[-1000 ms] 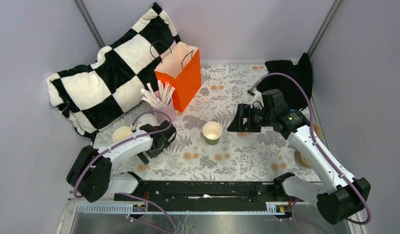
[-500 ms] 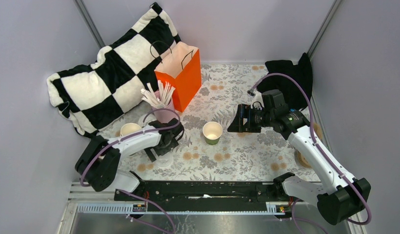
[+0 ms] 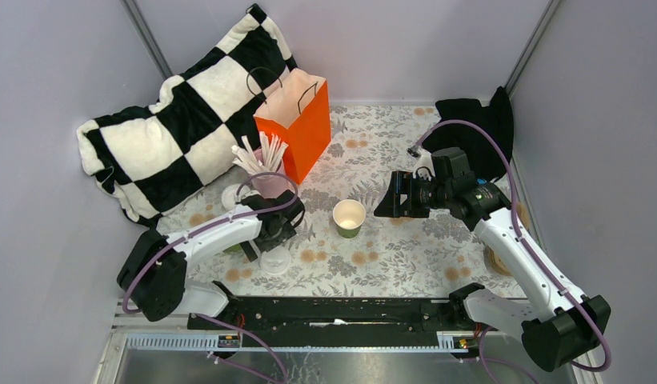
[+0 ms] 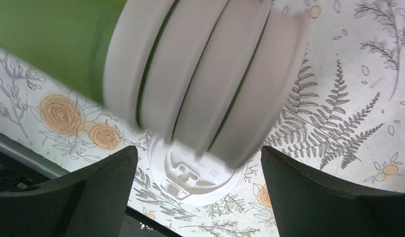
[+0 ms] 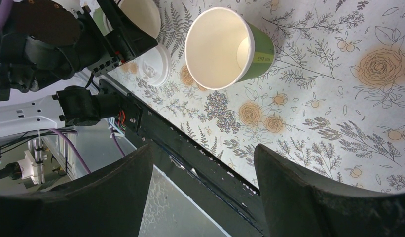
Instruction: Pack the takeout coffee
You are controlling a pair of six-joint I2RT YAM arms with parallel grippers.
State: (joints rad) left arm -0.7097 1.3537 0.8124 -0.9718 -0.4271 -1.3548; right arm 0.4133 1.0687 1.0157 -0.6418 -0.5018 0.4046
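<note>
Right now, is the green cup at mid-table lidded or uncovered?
Uncovered: the green cup shows its pale inside, with no lid on its rim.

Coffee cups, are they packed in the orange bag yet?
Not yet. Done: one green cup stands out in the middle of the table, and a white lid lies flat on the tabletop. In hand: nothing; the left gripper hangs open over that lid, and the right gripper is open beside the cup. Left: the lid on the cup, then the cup into the orange bag.
</note>
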